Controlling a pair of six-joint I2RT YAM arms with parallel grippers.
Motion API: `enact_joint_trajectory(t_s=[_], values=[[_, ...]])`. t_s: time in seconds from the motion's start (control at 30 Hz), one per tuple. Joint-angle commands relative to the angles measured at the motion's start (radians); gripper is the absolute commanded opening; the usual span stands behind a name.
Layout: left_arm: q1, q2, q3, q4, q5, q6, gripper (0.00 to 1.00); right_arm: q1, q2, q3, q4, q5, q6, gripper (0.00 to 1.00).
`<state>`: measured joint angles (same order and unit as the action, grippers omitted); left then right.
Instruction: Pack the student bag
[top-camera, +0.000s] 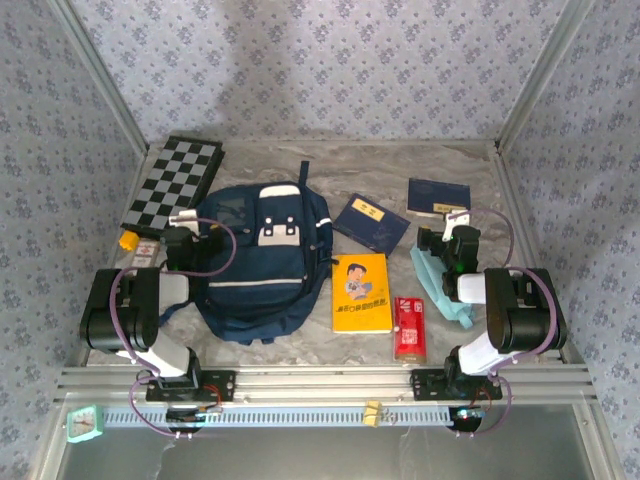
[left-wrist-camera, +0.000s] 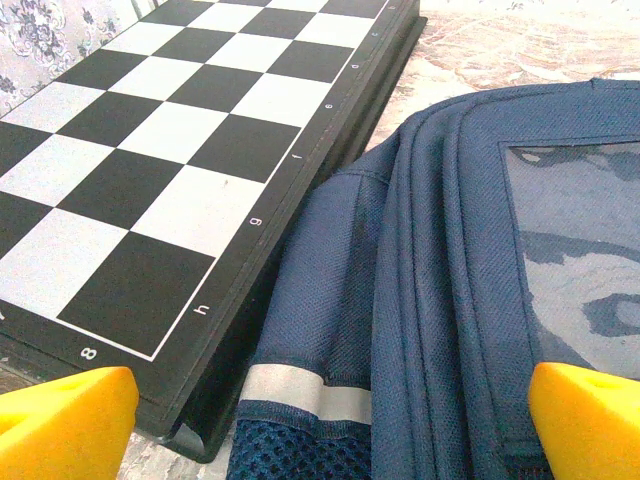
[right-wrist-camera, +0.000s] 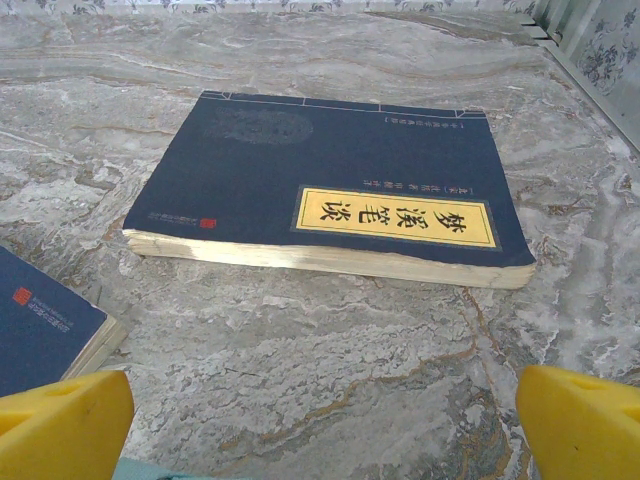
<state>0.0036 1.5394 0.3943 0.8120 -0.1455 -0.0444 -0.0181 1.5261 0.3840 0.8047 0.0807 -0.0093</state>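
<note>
The left gripper (left-wrist-camera: 325, 440), yellow fingers (left-wrist-camera: 60, 425) spread wide, hangs over the large navy blue fabric student bag (left-wrist-camera: 450, 300), which lies right against a folded black-and-white chessboard (left-wrist-camera: 170, 170).
The bag lies flat, left of centre; a yellow paperback booklet (top-camera: 361, 292) and a red packet (top-camera: 408, 327) lie beside it. The right gripper (right-wrist-camera: 320, 430), also spread, faces a navy blue book with a yellow title label (right-wrist-camera: 330, 190), with a teal cloth (top-camera: 440, 285) beneath its arm.

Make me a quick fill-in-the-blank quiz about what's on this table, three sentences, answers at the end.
1. The chessboard lies on the backpack's ___ side.
2. The book between the backpack and the red packet is ___.
3. The left gripper and right gripper are both ___.
Answers: left; yellow; open.
</note>
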Motion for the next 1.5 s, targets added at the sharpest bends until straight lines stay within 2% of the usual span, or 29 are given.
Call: enact_joint_trajectory(t_s=[0.0, 0.67, 0.87, 1.03, 1.17, 1.33, 1.4, 1.47], values=[[-0.007, -0.006, 0.012, 0.013, 0.011, 0.006, 1.00, -0.003, 0.000, 0.005, 0.014, -0.012, -0.016, 1.00], [-0.007, -0.006, 0.012, 0.013, 0.013, 0.006, 1.00, -0.006, -0.001, 0.006, 0.014, -0.017, -0.015, 1.00], [-0.006, -0.012, 0.013, 0.011, 0.016, 0.008, 1.00, -0.010, -0.015, 0.012, -0.009, -0.054, -0.020, 1.00], [-0.006, -0.155, 0.063, -0.203, 0.049, 0.018, 1.00, -0.016, -0.114, -0.002, -0.066, -0.027, -0.004, 1.00], [-0.006, -0.298, 0.075, -0.314, 0.073, 0.013, 1.00, -0.028, -0.231, 0.043, -0.241, -0.052, 0.017, 1.00], [-0.005, -0.456, 0.103, -0.481, 0.142, -0.051, 1.00, -0.056, -0.391, 0.058, -0.350, -0.028, 0.183, 1.00], [-0.005, -0.504, 0.117, -0.548, 0.175, -0.072, 1.00, -0.067, -0.452, 0.087, -0.464, 0.011, 0.297, 1.00], [-0.004, -0.557, 0.122, -0.591, 0.197, -0.094, 1.00, -0.087, -0.505, 0.114, -0.569, -0.038, 0.279, 1.00]])
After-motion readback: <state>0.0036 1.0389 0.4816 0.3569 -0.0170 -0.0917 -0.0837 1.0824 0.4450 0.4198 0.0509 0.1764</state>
